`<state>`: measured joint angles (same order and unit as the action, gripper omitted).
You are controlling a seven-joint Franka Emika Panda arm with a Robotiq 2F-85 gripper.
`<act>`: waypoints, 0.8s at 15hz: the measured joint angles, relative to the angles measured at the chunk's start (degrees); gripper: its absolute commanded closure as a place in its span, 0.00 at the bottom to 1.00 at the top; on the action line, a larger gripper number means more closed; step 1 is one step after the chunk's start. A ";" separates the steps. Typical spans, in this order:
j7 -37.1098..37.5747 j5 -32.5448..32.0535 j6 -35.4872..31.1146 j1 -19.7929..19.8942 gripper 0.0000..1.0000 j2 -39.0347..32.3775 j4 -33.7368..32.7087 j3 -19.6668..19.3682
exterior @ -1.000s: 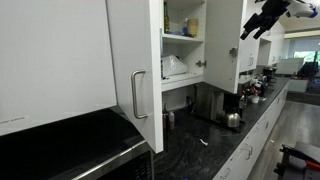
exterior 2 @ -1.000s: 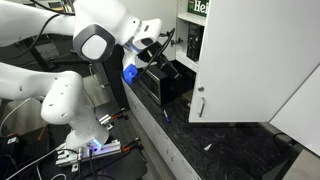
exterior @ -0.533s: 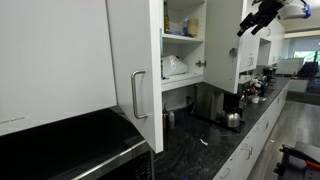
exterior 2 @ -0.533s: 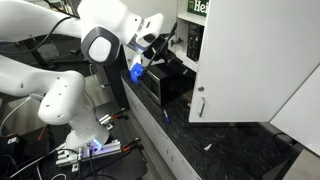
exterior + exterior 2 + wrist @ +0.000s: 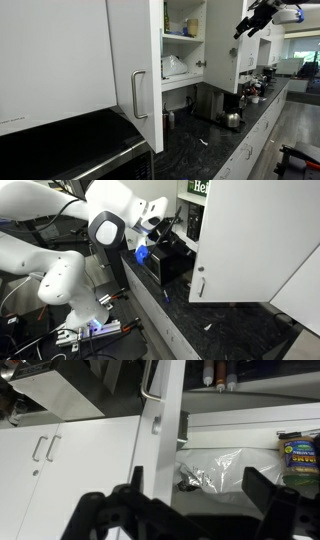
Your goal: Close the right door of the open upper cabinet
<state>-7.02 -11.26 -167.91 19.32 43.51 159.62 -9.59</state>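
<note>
The upper cabinet (image 5: 184, 40) stands open, its white shelves holding a white plastic bag, a yellowish jar and a green bottle. Its right door (image 5: 224, 45) swings out toward the room. In an exterior view the door is a tall white panel (image 5: 250, 230) with a slim silver bar handle (image 5: 200, 283) low down. My gripper (image 5: 249, 22) hovers just beyond the door's free edge, near its top. It also shows by the door's edge in an exterior view (image 5: 163, 226). In the wrist view my gripper (image 5: 200, 510) is open and empty, with the door (image 5: 167, 420) edge-on just ahead.
The left door (image 5: 135, 60) with a large curved handle (image 5: 137, 95) stands open too. A dark counter (image 5: 215, 140) below carries a kettle (image 5: 233, 119) and a coffee machine (image 5: 229, 103). A black appliance (image 5: 165, 265) sits under my arm. A plastic bag (image 5: 212, 468) lies on a shelf.
My arm has shifted slightly closer to the right door's free edge. The door itself has not moved.
</note>
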 measured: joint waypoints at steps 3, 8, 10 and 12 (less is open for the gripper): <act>0.00 0.00 -1.89 -0.04 0.00 -0.68 0.00 0.00; 0.00 0.00 -5.21 0.03 0.00 -2.41 0.00 0.00; 0.00 0.01 -6.60 0.03 0.00 -3.17 0.00 0.01; 0.00 0.04 -7.84 0.03 0.00 -3.97 0.00 0.05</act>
<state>-7.02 -11.22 -175.75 19.35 39.54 159.62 -9.53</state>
